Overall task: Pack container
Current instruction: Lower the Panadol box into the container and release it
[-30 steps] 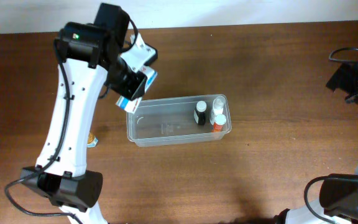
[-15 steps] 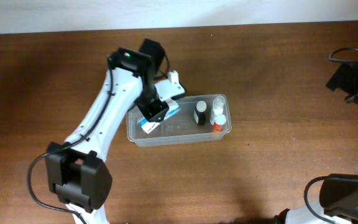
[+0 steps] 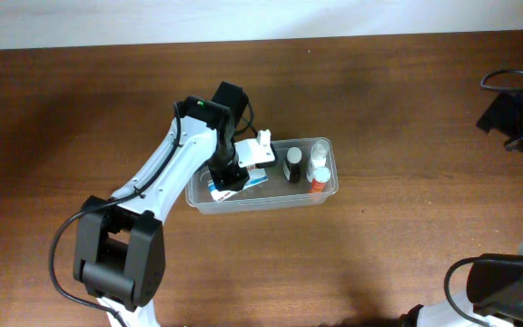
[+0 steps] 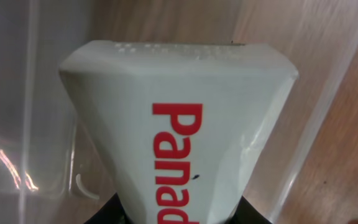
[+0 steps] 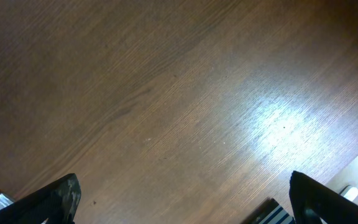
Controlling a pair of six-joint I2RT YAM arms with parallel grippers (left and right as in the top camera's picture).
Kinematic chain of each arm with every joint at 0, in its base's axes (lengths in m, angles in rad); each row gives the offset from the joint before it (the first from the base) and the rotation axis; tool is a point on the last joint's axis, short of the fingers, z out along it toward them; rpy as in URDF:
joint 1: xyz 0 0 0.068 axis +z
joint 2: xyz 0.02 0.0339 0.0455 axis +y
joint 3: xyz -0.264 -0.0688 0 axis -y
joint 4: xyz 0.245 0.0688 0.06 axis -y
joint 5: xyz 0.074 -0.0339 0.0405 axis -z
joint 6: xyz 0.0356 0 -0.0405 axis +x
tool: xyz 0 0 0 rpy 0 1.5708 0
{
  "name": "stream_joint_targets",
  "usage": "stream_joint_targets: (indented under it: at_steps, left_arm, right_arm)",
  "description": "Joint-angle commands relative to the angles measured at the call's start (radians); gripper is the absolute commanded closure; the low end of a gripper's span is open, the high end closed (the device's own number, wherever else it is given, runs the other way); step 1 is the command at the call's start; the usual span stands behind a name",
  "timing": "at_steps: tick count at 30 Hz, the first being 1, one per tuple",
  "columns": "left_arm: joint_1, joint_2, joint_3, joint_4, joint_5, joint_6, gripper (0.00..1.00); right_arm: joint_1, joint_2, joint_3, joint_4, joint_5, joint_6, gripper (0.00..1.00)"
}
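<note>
The container [image 3: 271, 205] is a clear rectangular tub in the middle of the table. My left gripper [image 3: 228, 174] is shut on a white box [image 3: 253, 181] with blue print, down inside the tub's left half. In the left wrist view the box [image 4: 179, 124] fills the frame, with red letters on it, and the black fingers [image 4: 114, 214] clamp its lower end; the tub's clear wall [image 4: 23, 124] shows behind it. My right gripper [image 5: 185, 202] is open and empty over bare wood, far from the tub.
Three small bottles stand in the tub's right end: a black one [image 3: 292, 165], a clear one [image 3: 318, 155] and an orange one [image 3: 320, 178]. The right arm [image 3: 516, 118] sits at the table's far right edge. A striped object [image 5: 272, 214] lies under the right gripper.
My left gripper has moved right and down with the box, from above the tub's left corner to inside its left half. The right arm has not moved.
</note>
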Motion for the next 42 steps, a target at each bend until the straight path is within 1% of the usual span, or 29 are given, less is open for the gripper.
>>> stream_joint_targets:
  at_steps: [1,3,6,10,16,25,38,39,41,42]
  left_arm:
    - [0.002,0.005,-0.027,0.03,0.015,0.072,0.68]
    - [0.002,0.005,-0.04,0.049,0.015,0.073,0.69]
    - [0.0,0.005,-0.052,0.055,0.015,0.111,0.68]
    - [-0.009,0.012,-0.061,0.074,0.016,0.113,0.69]
    - [-0.033,0.034,-0.062,0.096,0.016,0.169,0.69]
    - [-0.05,0.064,-0.062,0.163,0.015,0.177,0.68]
    - [-0.05,0.103,-0.062,0.182,0.016,0.177,0.68]
    - [-0.05,0.103,-0.062,0.181,0.016,0.177,0.68]
    - [-0.05,0.103,-0.062,0.181,0.017,0.176,0.62]
    - [-0.05,0.103,-0.062,0.181,0.019,0.176,0.58]
  right_arm:
    - [-0.003,-0.027,0.016,0.0,0.002,0.005,0.02]
    - [-0.003,-0.027,0.016,0.0,0.002,0.005,0.02]
    - [-0.003,-0.027,0.016,0.0,0.002,0.005,0.02]
    - [-0.003,-0.027,0.016,0.0,0.002,0.005,0.02]
    - [-0.003,-0.027,0.016,0.0,0.002,0.005,0.02]
    - [-0.003,-0.027,0.016,0.0,0.002,0.005,0.01]
    - [-0.003,-0.027,0.016,0.0,0.002,0.005,0.02]
    - [-0.003,-0.027,0.016,0.0,0.002,0.005,0.01]
    - [-0.003,-0.027,0.016,0.0,0.002,0.005,0.02]
    - [-0.003,-0.027,0.016,0.0,0.002,0.005,0.02]
